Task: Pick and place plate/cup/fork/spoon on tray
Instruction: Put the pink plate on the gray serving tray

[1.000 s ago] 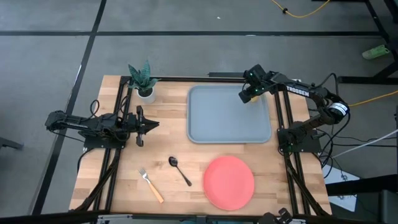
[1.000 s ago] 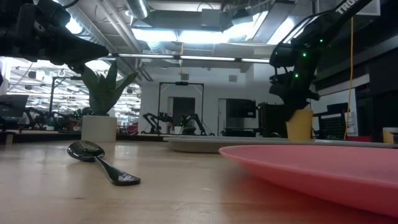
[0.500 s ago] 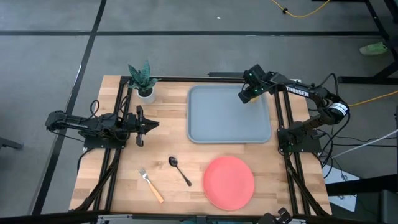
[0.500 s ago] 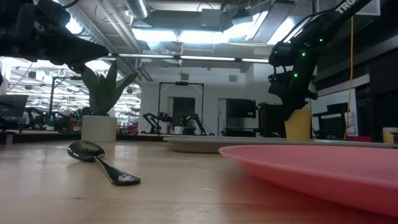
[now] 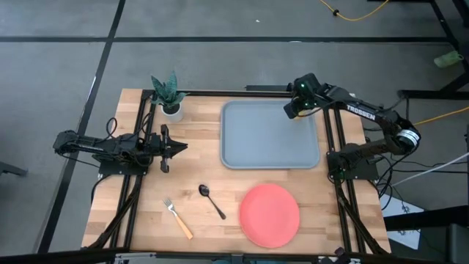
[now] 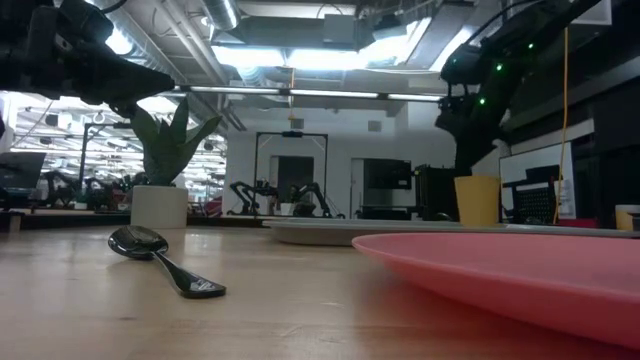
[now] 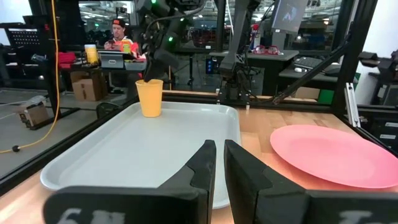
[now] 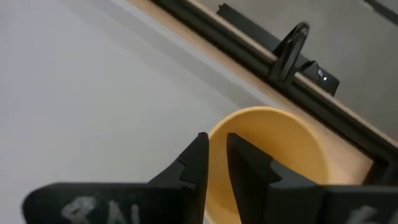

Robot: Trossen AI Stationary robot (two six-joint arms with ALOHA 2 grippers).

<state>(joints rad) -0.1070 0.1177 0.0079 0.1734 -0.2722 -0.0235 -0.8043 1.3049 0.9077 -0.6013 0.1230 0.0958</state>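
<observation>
The yellow-orange cup [image 6: 478,202] stands upright on its base in the far right corner of the grey-blue tray [image 5: 242,147]; it also shows in the left wrist view [image 7: 150,98]. My right gripper [image 8: 216,142] hangs just above the cup's rim [image 8: 249,118], fingers pointing down with a narrow gap, holding nothing. My left gripper [image 5: 179,147] is shut and empty above the table's left side. The coral-pink plate [image 5: 270,215], the dark spoon [image 5: 212,200] and the orange-handled fork [image 5: 177,218] lie flat on the wood near the front edge.
A small white pot with a green plant [image 5: 167,93] stands at the far left, beside the tray's corner. Black frame rails [image 5: 333,139] run along the tray's right side. Bare wood lies between the tray and the front items.
My right gripper has gone up off the cup, whose top it covered before. The cup stays on the tray and now stands free below the fingers.
</observation>
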